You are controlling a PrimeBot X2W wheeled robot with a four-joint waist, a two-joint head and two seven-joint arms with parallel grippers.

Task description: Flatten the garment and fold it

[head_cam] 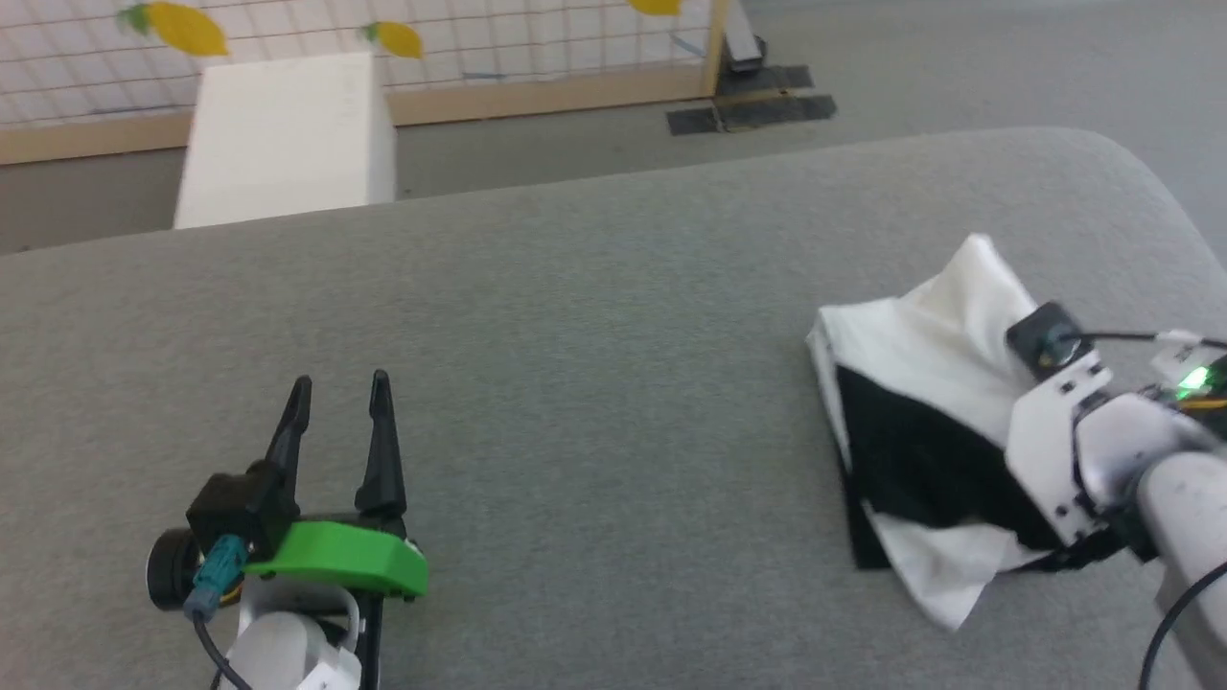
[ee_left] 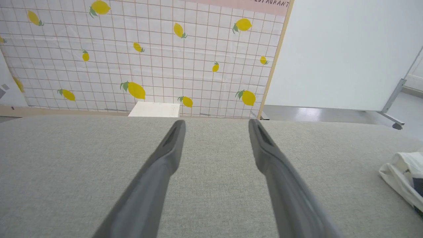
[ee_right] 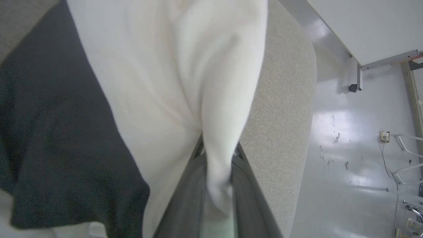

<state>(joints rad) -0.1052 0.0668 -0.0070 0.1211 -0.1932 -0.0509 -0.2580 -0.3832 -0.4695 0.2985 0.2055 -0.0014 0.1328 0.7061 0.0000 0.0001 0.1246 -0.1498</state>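
Your left dark two-finger gripper hovers with fingers spread apart; your right gripper is closed on the white-and-black garment.

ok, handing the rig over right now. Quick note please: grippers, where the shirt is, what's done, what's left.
Left gripper: open, holding nothing, low over the grey padded table, well apart from the cloth.
Right gripper: shut on a white fold of the garment.
Garment: rumpled bundle at the table's right end, black sleeve showing on top.
Done: one pinch secured, nothing laid flat.
Left: spread it flat, probably using both grippers, then fold.
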